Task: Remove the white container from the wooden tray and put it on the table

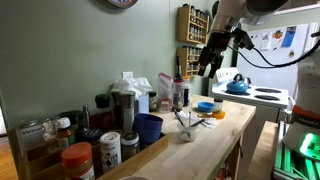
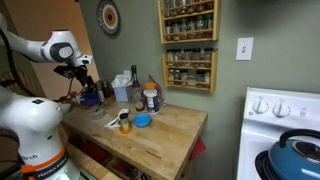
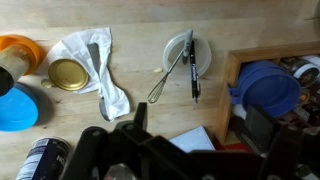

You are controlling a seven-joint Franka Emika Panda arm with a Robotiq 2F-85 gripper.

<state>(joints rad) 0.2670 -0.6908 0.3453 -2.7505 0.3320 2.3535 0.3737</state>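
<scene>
The white container (image 1: 108, 148), a small white jar with a white lid and dark label, stands in the wooden tray (image 1: 143, 156) at the near end of the table (image 1: 215, 140), next to a red-lidded jar (image 1: 77, 160). My gripper (image 1: 210, 55) hangs high above the table's middle, far from the container, open and empty. In the wrist view the open jaws (image 3: 200, 125) straddle bare table (image 3: 130, 40) and the tray's end wall (image 3: 226, 85). The white container shows partly there, at the right edge. The gripper also shows in an exterior view (image 2: 85, 72).
A blue cup (image 3: 268, 90) sits in the tray's end. On the table lie a white cloth (image 3: 95, 60), a gold lid (image 3: 68, 74), a whisk and a pen on a small white dish (image 3: 185, 55), an orange-lidded jar (image 3: 18, 55) and a blue bowl (image 3: 18, 108). A stove (image 1: 262, 96) stands past the table's far end.
</scene>
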